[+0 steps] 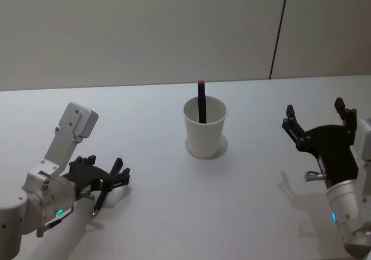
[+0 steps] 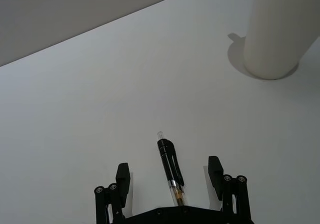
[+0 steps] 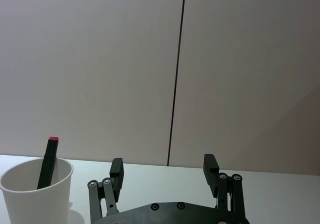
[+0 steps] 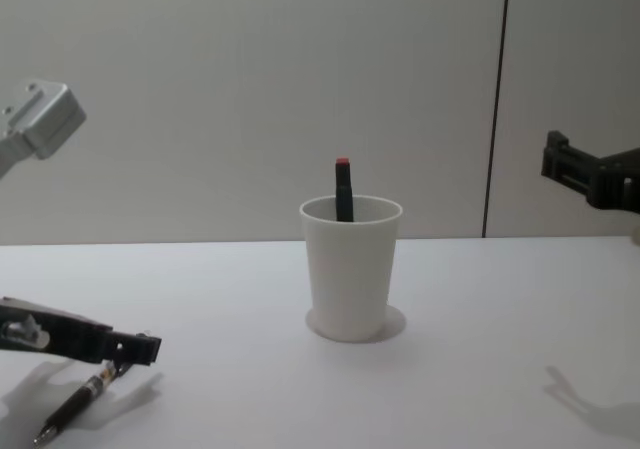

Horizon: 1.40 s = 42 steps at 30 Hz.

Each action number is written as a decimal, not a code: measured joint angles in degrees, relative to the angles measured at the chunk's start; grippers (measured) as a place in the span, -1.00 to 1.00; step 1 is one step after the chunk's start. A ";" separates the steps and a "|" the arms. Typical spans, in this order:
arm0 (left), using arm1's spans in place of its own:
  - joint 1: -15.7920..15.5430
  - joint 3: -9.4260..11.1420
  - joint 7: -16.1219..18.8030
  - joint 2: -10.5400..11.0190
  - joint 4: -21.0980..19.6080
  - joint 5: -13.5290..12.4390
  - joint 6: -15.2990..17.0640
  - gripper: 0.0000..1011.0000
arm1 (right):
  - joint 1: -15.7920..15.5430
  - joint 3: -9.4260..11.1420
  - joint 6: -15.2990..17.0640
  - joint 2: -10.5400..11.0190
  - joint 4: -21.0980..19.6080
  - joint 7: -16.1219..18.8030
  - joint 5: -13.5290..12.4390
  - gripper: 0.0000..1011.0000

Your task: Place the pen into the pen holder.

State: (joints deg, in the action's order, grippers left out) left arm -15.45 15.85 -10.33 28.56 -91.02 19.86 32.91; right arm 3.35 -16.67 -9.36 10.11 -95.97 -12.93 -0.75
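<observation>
A black pen (image 2: 170, 165) with a clear tip lies flat on the white table, also visible in the chest view as the pen (image 4: 76, 405). My left gripper (image 2: 169, 176) hangs low over it, open, with one finger on each side of the barrel and not touching it; in the head view the left gripper (image 1: 109, 182) is at the lower left. The pen holder (image 1: 204, 134), a white paper cup, stands upright mid-table with a black red-capped marker (image 1: 201, 101) in it. My right gripper (image 1: 316, 118) is raised at the right, open and empty.
The table (image 1: 174, 225) is bare white between the pen and the cup (image 4: 350, 269). A grey wall with a dark vertical seam (image 1: 279, 31) runs behind the table's far edge. The left arm's white link (image 4: 40, 119) rises at the left.
</observation>
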 joint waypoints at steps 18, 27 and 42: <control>1.79 -0.03 0.01 0.58 -1.44 0.43 1.21 0.96 | 0.00 0.00 0.00 0.00 0.00 0.00 0.00 0.98; 2.31 -0.27 1.32 0.51 -1.83 1.09 1.76 0.50 | 0.00 0.00 0.00 0.00 0.00 0.00 0.00 0.98; 2.49 -0.75 2.88 0.17 -1.49 1.97 2.00 -0.46 | 0.00 0.00 0.00 0.00 0.00 0.00 0.00 0.98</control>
State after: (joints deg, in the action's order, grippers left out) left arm -12.96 15.10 -7.45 28.73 -92.51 21.83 34.91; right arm 3.35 -16.67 -9.36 10.11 -95.97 -12.93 -0.75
